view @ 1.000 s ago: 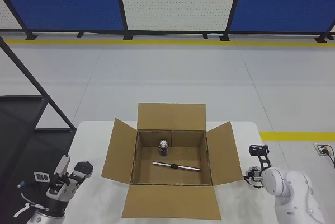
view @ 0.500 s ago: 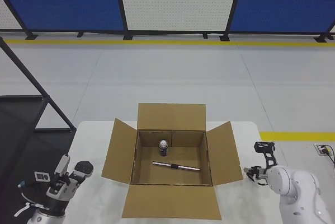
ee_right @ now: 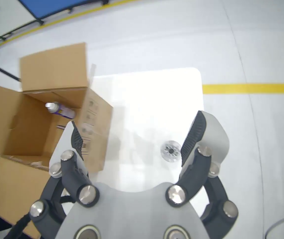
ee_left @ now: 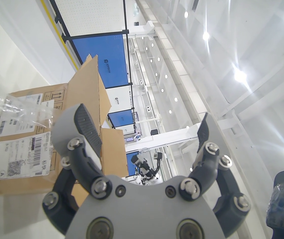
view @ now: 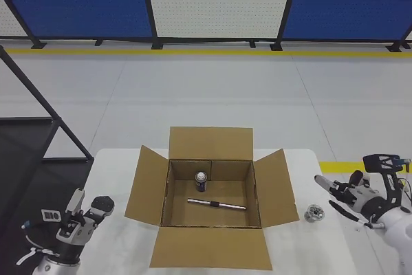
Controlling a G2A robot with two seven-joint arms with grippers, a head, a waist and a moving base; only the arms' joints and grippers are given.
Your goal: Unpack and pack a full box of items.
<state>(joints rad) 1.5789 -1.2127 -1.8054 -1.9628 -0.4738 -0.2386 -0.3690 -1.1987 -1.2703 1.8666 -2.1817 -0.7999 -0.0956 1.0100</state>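
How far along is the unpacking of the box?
Done: one metal part lies on the table beside the box. In hand: nothing; left gripper and right gripper are open and empty. Left: a can and a rod are in the box, then repacking.

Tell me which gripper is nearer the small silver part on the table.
Right. The right gripper is up well above the silver part, jaws open, not touching it. The left gripper sits beyond the box, at the table's opposite edge.
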